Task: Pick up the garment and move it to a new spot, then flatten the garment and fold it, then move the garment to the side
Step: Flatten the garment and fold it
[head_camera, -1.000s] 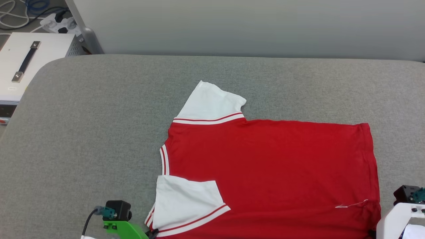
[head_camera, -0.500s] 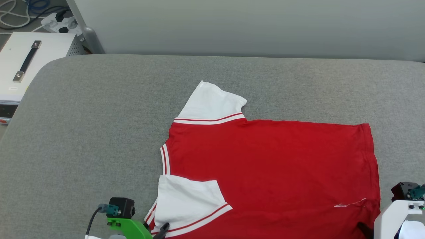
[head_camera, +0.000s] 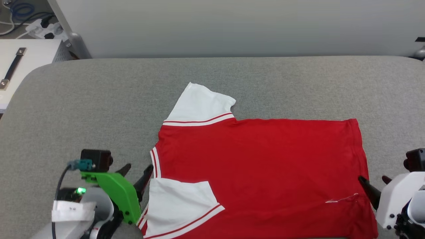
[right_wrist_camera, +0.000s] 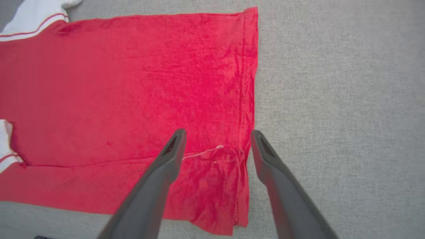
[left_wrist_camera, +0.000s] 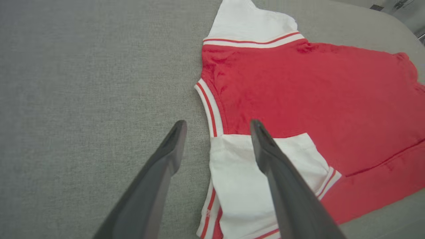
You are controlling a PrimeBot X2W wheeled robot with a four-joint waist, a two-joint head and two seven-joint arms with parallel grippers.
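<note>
The garment (head_camera: 265,156) lies flat on the grey table, plain red side up, collar to the left and hem to the right. Its near long edge is folded over onto the body, and the near white sleeve (head_camera: 176,202) rests on top. The far sleeve (head_camera: 199,104) sticks out behind. My left gripper (head_camera: 138,169) hangs open beside the collar, one finger over the near sleeve (left_wrist_camera: 232,179) and one over bare table, holding nothing. My right gripper (head_camera: 372,180) is open at the hem's near corner (right_wrist_camera: 229,156), where a loose white thread lies; it too is empty.
The grey padded table (head_camera: 83,109) has bare room to the left of and behind the garment. Off its far left corner sit a white box with a black handle (head_camera: 13,66), a power strip with cables (head_camera: 40,28) and a metal post (head_camera: 74,41). A pale wall runs behind.
Both grippers have gone from shut at the garment's near edge to open and have come up off the cloth. The folded edge stays lying on the body. The head camera has shifted.
</note>
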